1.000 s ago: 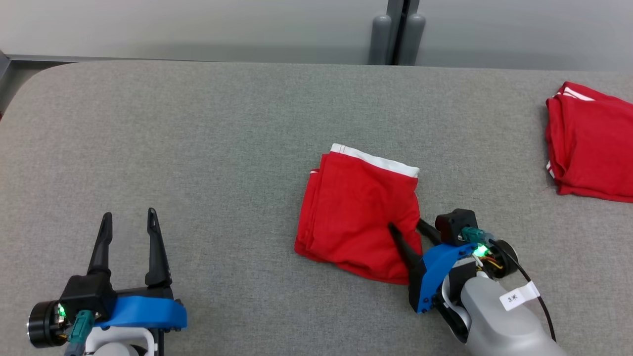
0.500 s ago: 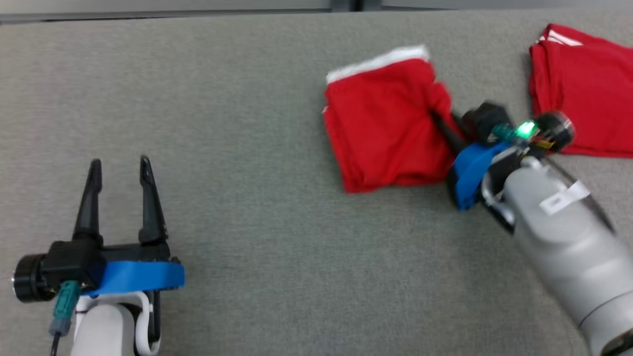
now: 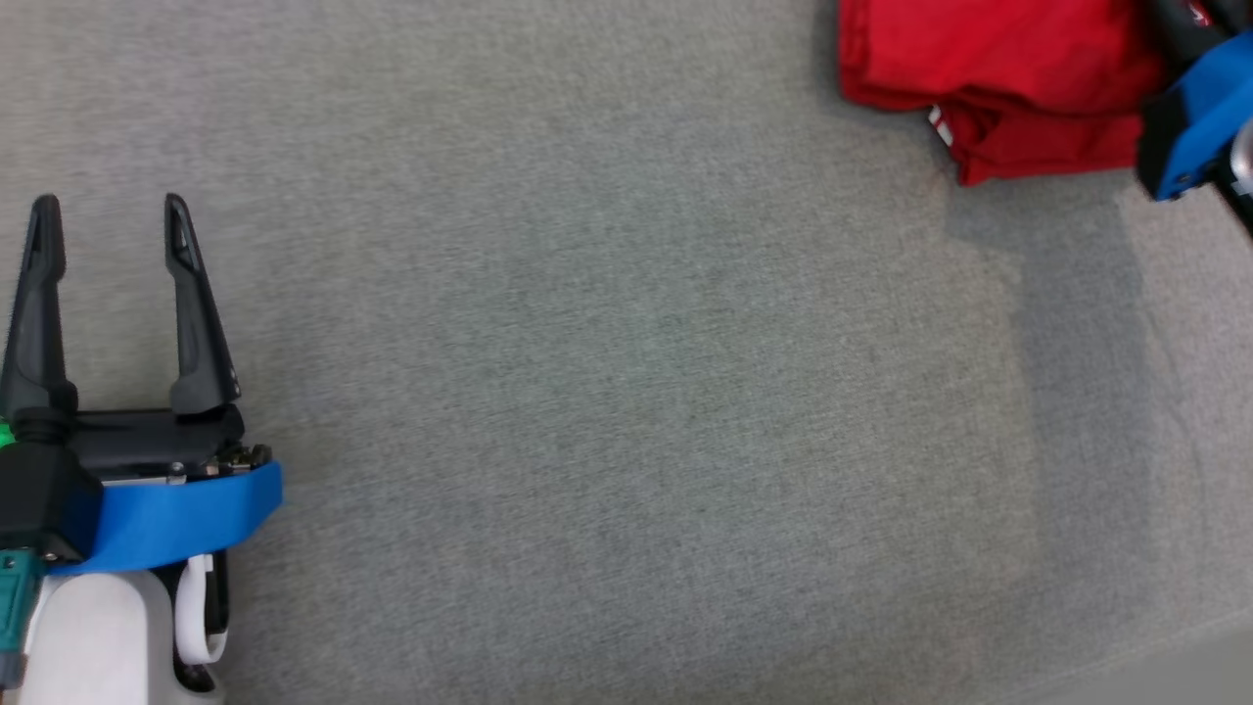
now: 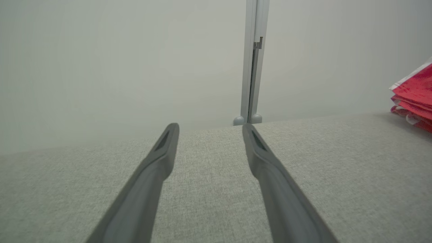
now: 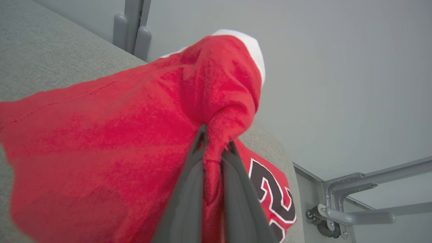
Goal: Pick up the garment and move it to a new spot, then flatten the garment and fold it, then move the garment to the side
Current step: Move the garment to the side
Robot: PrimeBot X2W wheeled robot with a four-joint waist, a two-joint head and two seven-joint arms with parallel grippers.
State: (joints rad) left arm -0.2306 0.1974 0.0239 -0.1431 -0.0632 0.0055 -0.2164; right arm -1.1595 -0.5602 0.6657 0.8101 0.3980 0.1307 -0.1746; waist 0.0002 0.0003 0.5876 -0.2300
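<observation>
1 garment [image 5: 101, 141] is pinched in right claw [image 5: 216, 136].

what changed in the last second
The right gripper, shut on the folded garment, has carried it rightward, up over the other red garment with the number. The head camera moved too. The left gripper stayed open, holding nothing.
</observation>
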